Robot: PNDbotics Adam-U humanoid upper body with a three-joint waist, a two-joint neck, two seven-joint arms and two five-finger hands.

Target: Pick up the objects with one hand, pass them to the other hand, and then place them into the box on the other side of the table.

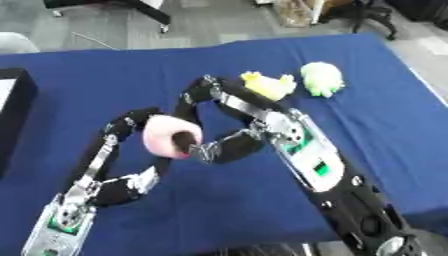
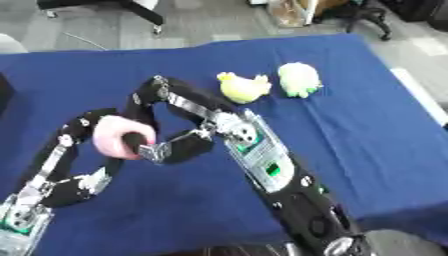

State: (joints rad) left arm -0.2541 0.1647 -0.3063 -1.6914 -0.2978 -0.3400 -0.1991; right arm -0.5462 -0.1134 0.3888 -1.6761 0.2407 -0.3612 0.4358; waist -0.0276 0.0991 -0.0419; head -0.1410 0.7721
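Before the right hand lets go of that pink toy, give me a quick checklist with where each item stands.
1. Pink toy off the blue table: ok, held by the right hand only.
2. Left hand curled round the toy: not yet, open fingers at its left side.
3. Right hand gripping it: ok, thumb against the toy's pink side.
4. Black box visible at the left edge: ok.
5. Box interior free: cannot tell.
6. Yellow toy and green toy waiting: ok.
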